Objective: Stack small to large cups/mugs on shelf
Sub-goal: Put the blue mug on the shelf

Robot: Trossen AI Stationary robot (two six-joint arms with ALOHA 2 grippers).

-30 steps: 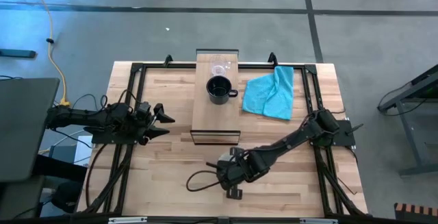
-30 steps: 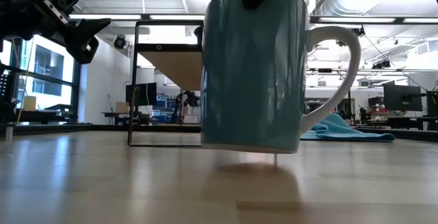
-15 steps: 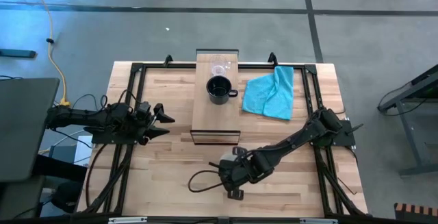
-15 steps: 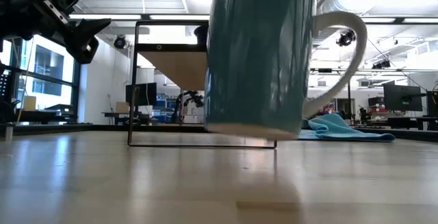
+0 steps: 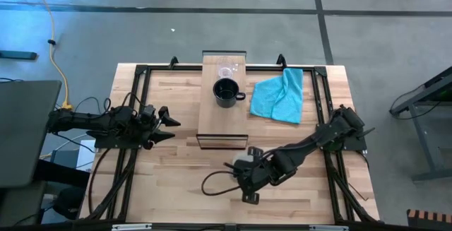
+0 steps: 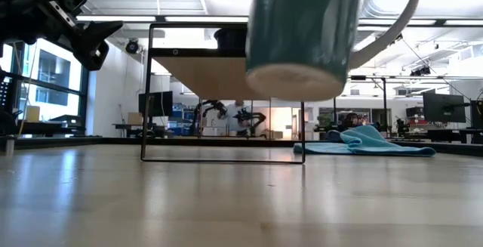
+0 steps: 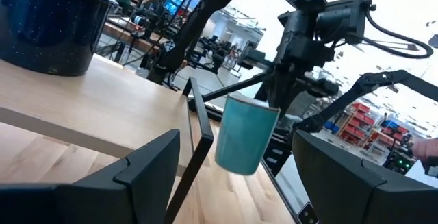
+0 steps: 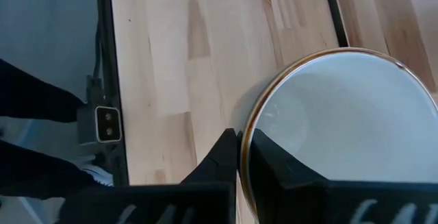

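Note:
A large mug (image 6: pixel 302 35), teal-looking outside with a white handle and white inside (image 8: pixel 342 128), hangs from my right gripper (image 5: pixel 244 171) above the table's near middle. In the high view the wrist hides most of it. The light-wood shelf (image 5: pixel 223 121) stands behind it and carries a black handled mug (image 5: pixel 226 92) and, behind that, a small clear glass cup (image 5: pixel 226 70). My left gripper (image 5: pixel 171 128) is open and empty, left of the shelf, pointing at it. My right gripper holds the large mug by its rim wall (image 8: pixel 250 125), one finger (image 8: pixel 274 166) inside the mug and the other (image 8: pixel 217 162) outside. The fingers come from above, pointing down. The mug hangs clear of the table, slightly tilted, its handle (image 6: pixel 392 13) off to one side.
A turquoise cloth (image 5: pixel 280 97) lies crumpled right of the shelf's far half. The near half of the shelf board (image 5: pixel 223 125) is bare. A dark frame runs along the table's edges (image 5: pixel 141 72). A cable loop (image 5: pixel 215 183) lies near my right gripper.
My right gripper has gone up and a little toward the table's right edge with the large mug. The mug has risen from just above the table to well clear of it and has tipped slightly.

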